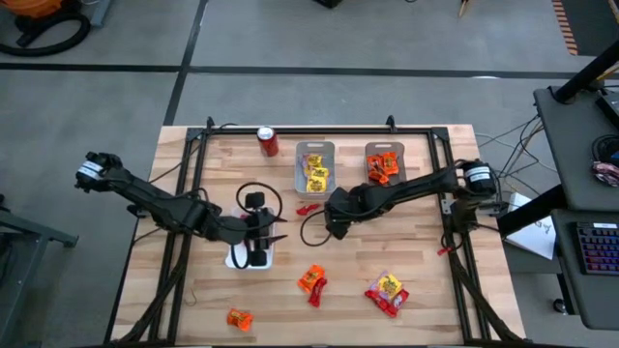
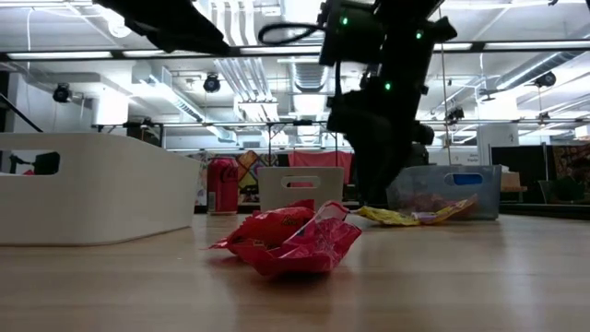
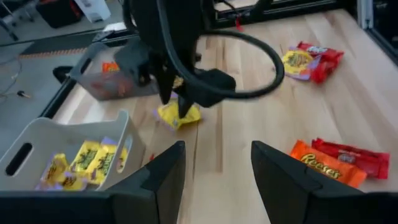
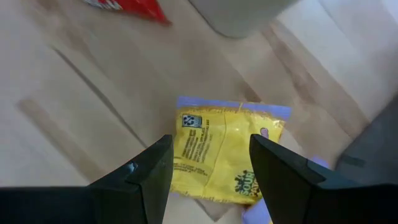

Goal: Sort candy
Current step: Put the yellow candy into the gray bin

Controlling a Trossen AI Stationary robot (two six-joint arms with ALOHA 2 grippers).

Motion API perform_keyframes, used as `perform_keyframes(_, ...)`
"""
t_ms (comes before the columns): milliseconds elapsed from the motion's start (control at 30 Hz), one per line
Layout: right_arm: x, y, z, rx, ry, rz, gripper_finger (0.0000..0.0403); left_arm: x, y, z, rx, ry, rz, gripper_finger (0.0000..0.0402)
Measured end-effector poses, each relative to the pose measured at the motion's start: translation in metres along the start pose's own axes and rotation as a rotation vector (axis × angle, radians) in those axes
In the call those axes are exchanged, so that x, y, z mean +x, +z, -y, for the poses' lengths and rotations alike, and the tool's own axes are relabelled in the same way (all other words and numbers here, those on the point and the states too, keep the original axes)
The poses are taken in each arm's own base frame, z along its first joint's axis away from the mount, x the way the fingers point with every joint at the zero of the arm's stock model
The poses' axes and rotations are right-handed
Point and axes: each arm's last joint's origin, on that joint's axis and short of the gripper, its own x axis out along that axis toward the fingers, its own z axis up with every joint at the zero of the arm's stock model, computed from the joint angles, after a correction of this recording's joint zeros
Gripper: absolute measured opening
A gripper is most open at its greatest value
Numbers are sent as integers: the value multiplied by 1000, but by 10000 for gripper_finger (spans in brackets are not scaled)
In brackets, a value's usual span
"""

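Observation:
My right gripper [image 4: 208, 177] is open and points down over a yellow candy [image 4: 221, 155] that lies flat on the wooden table near its middle, one finger on either side of it. The left wrist view shows the same candy [image 3: 179, 115] under that gripper. My left gripper [image 3: 217, 180] hangs open and holds nothing, above a white tray [image 1: 250, 259] left of the middle. Other candy lies loose: a red one [image 1: 308, 208], an orange and red pair [image 1: 311, 280], a yellow and red heap [image 1: 387, 292] and an orange one [image 1: 239, 319]. My right gripper comes at the yellow candy from above, its open fingers [image 4: 149, 177] astride the packet's middle. Whether the tips touch the wrapper I cannot tell. The candy lies flat on the table.
At the far side stand a grey tray [image 1: 314, 169] with yellow candy, a clear tray [image 1: 382, 164] with orange candy, and a red can [image 1: 268, 142]. A black frame [image 1: 319, 129] borders the tabletop. Bare wood shows along the near edge between the loose candy.

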Motion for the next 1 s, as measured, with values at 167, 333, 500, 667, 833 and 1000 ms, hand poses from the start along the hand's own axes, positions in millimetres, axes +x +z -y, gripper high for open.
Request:
perform_keyframes(167, 18, -3, -3, -8, -32, -36, 203, 1, -1, 0, 0, 23, 11, 166)
perform_keyframes(333, 31, -6, -6, -18, -56, -59, 203, 1, 1, 0, -9, 25, 31, 166)
perform_keyframes(500, 37, -6, -8, -18, -56, -57, 179, 2, 2, 1, -10, 26, 44, 166)
perform_keyframes(667, 39, -5, -9, -23, -47, -47, 98, 4, 2, 2, -10, 26, 44, 166)
perform_keyframes(833, 38, -5, -10, -65, -32, -45, 19, 6, 2, 3, -13, 26, 50, 166)
perform_keyframes(1000, 18, -5, -11, -120, 42, -41, 11, 11, -4, 7, 9, -47, 110, 166)
